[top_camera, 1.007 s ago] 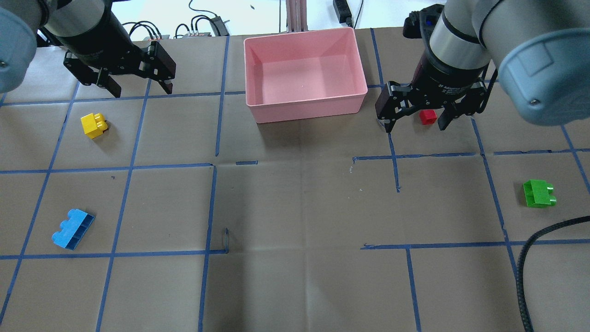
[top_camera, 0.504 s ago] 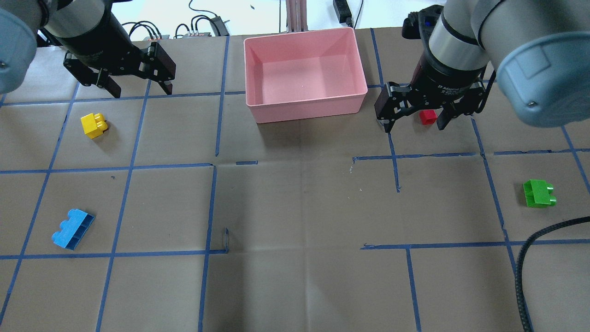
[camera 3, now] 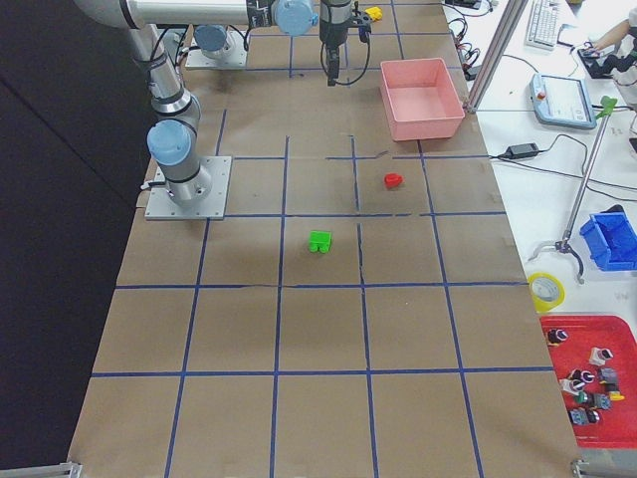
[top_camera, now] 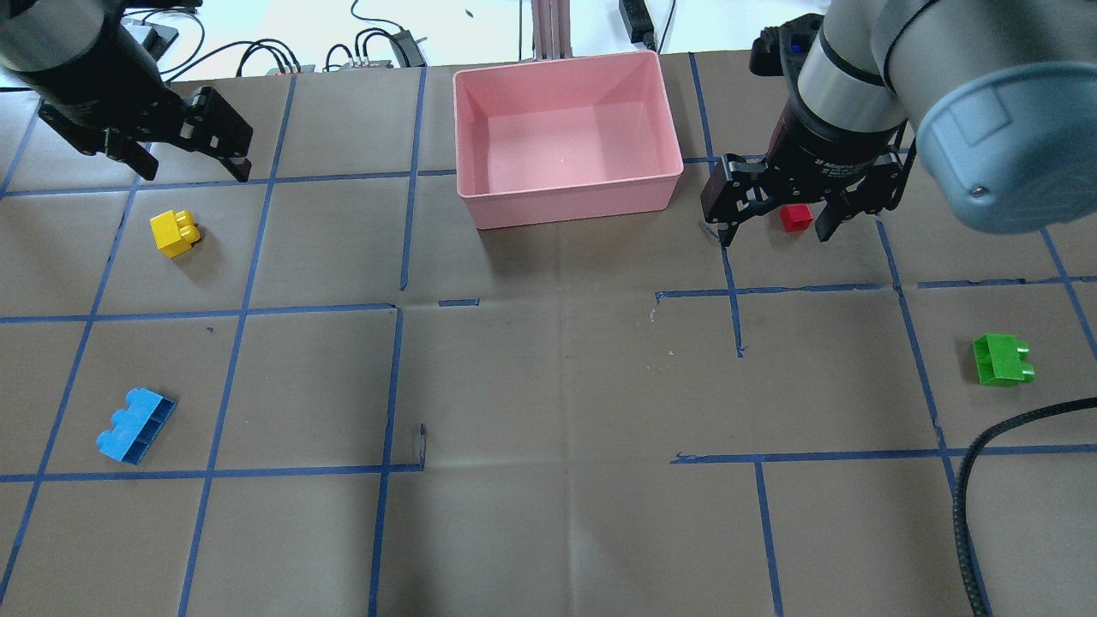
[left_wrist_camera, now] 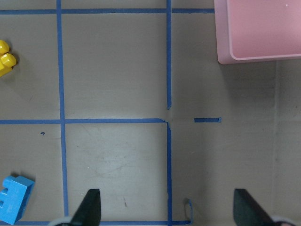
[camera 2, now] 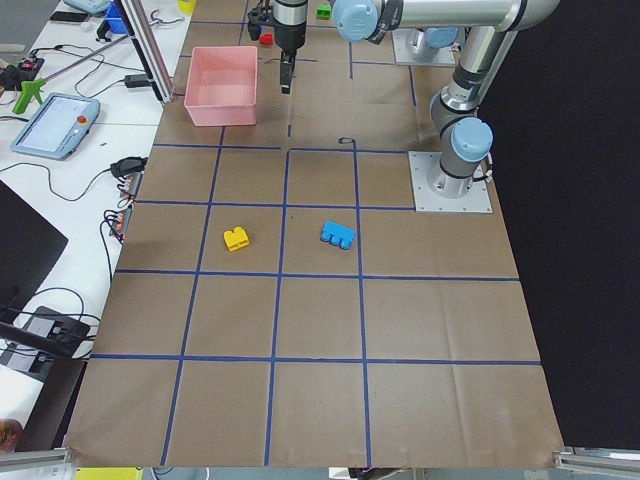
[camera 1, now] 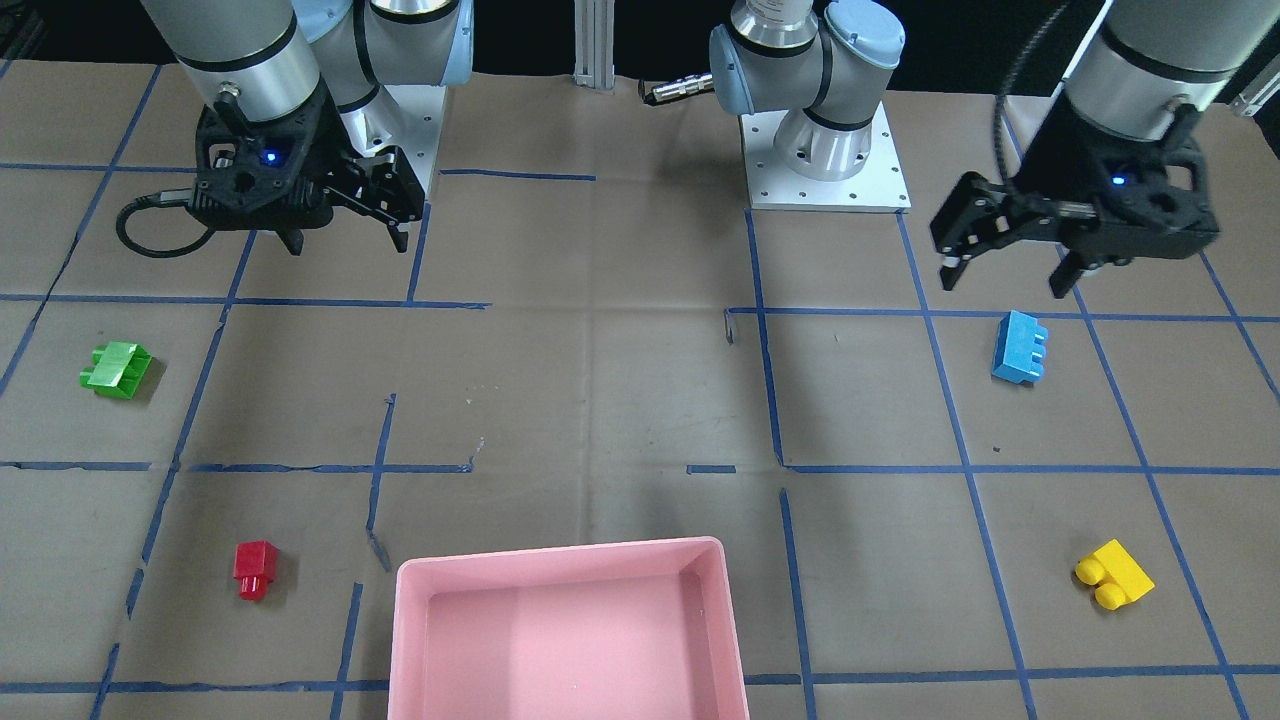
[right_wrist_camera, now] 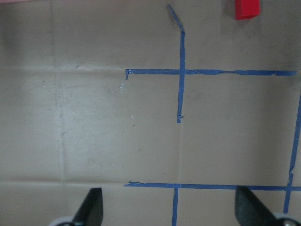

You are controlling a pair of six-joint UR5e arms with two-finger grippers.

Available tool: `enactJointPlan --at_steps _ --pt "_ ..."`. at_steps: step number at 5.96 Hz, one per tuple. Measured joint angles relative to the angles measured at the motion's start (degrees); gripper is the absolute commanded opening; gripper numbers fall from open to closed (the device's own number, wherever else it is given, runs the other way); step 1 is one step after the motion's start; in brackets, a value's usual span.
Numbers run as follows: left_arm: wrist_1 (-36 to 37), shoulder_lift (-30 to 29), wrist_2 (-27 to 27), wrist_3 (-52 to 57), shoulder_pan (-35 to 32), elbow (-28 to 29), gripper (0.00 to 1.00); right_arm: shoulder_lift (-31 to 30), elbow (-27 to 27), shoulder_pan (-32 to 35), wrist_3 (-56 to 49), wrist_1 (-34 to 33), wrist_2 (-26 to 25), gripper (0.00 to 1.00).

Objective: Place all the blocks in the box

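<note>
four blocks lie on the bench [top_camera: 548, 386], all outside the pink box [top_camera: 566, 204]. the yellow block [top_camera: 174, 232] and the light blue block [top_camera: 135, 426] sit on my left side, well apart. the red block [top_camera: 795, 217] lies near the box's right end, and the green block [top_camera: 1001, 360] lies farther out on my right. my left tool [camera 1: 1005, 278] hangs above the left half of the bench, clear of both blocks there, jaws spread wide and holding nothing. my right tool [camera 1: 348, 242] hangs above the bench, jaws likewise wide apart, holding nothing. in its wrist view the red block shows at the upper edge, ahead of the fingertips [right_wrist_camera: 94, 207], not between them.
</note>
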Motion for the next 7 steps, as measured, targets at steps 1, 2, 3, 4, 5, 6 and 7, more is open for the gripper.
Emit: enactJointPlan --at_steps 1,2,3,4,5,6,7 --pt "-0.2 0.9 0.0 7.7 7.3 -1.9 0.99 -0.3 0.1 -3.9 -2.8 -0.6 -0.9 1.00" --pt "-0.2 1.8 0.0 17.4 14.0 -4.7 0.99 -0.7 0.3 -9.6 -9.7 -1.0 -1.4 1.00" --pt "0.0 3.3 0.1 27.6 19.3 -7.5 0.99 -0.9 0.5 -16.3 -17.8 -1.1 -1.4 1.00" --pt "0.2 6.1 0.1 38.1 23.9 -10.8 0.99 -0.8 0.8 -22.8 -24.6 -1.2 -1.0 0.99" --pt "0.4 9.0 -0.1 47.5 27.5 -15.0 0.99 -0.1 1.8 -28.1 -29.2 -1.6 -0.7 0.99" --pt "1.8 11.1 -0.2 55.1 30.6 -19.4 0.99 1.2 4.3 -31.6 -31.1 -4.4 -0.5 0.99" --pt "4.9 11.5 -0.7 60.0 33.6 -23.0 0.99 2.3 7.8 -34.1 -32.7 -9.3 -0.5 0.99"
